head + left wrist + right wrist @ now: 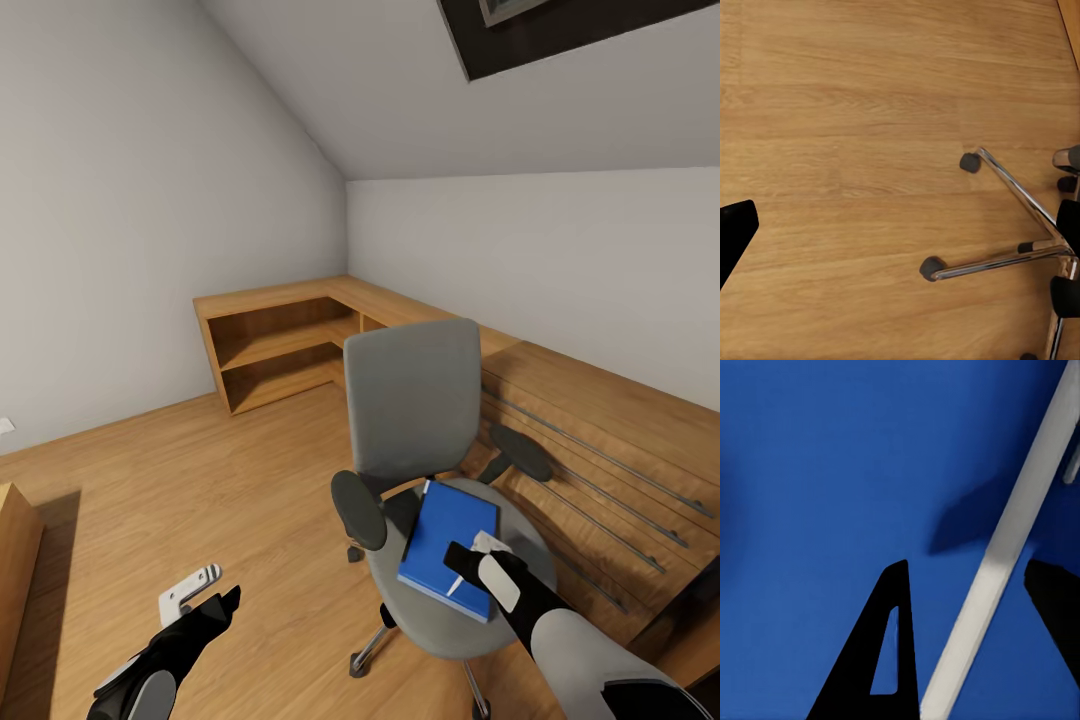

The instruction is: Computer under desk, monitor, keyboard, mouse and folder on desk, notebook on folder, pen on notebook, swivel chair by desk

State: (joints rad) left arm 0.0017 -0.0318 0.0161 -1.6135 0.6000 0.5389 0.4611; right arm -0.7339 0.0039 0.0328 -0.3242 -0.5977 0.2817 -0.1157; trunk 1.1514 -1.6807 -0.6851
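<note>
Jaws of the right gripper (971,585) stand apart, one dark finger on each side of the pen (1009,547), which runs as a pale strip between them and lies on the blue folder (817,457). Whether the fingers touch the pen yet cannot be told; they look a little clear of it.

Outward from there, the head view shows the right gripper (480,562) low over the near edge of the folder (440,530), the pen (462,578) just at the fingertips. The folder lies flat on the seat of the chair (415,400), which stands beside a light wooden dresser (600,440) with long bar handles.

Off to the side, the left gripper (205,605) hangs over bare floor (200,470), its jaws apart and holding nothing. Its wrist camera looks down on the chrome chair base (1020,225) and castors.

The step in hand looks like lifting the pen off the folder, so the folder can later go to the surface. Next, the jaws need to close squarely on the thin shaft without pressing into the folder, then rise straight.

The right wrist view gives the pen's line between the fingers, which the head view blurs. The head view alone gives the chair, the dresser and the room; no desk can be seen from here.
</note>
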